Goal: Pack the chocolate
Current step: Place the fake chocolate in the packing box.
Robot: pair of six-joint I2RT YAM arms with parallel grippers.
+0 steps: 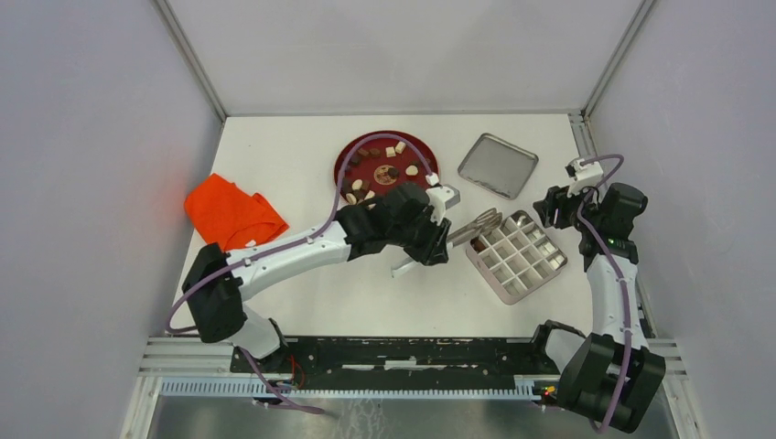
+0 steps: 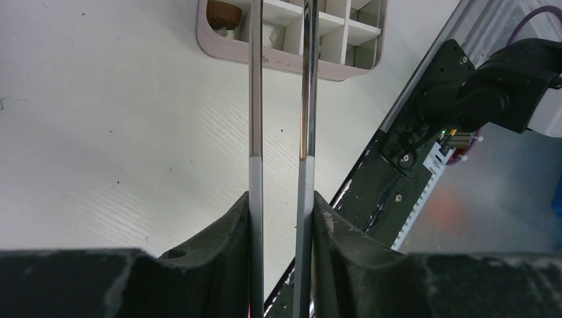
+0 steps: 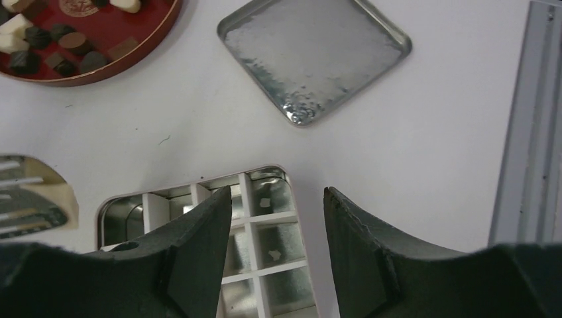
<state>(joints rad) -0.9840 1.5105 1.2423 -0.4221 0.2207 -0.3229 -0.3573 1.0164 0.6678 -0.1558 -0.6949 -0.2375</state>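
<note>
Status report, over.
Left gripper shut on tweezers, tips over box. Right gripper open, empty, by box. Chocolate mostly on plate, one piece boxed. Nothing blocking.

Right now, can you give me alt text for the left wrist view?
The left claw is clamped on metal tweezers whose two prongs reach over a white divided box. A brown chocolate sits in its corner cell.
</note>
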